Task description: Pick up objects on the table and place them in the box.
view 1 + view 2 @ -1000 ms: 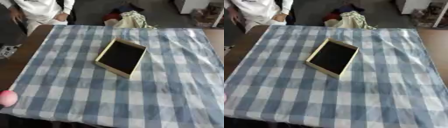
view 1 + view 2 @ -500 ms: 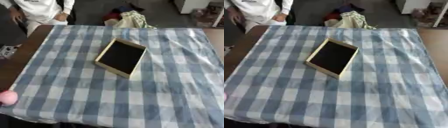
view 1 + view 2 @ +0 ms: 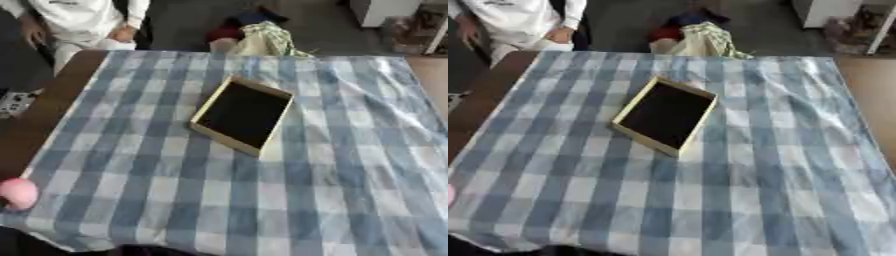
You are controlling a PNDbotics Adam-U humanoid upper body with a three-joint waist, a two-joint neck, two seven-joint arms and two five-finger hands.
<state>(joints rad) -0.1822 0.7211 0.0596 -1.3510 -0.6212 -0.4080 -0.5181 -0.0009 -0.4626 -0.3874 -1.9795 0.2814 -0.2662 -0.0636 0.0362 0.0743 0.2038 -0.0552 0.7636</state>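
— On the blue checked cloth over the surface [image 3: 350, 165], what lies where?
— Shallow tan box [image 3: 242, 114], dark inside, near centre; a pink round object [image 3: 17, 193] at the near left edge. Neither robot hand shows; state cannot be told

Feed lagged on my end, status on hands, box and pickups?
Neither hand in view. Box sits mid-table on the checked cloth, inside dark, looks empty. One pink object at the near left edge. Nothing between them.
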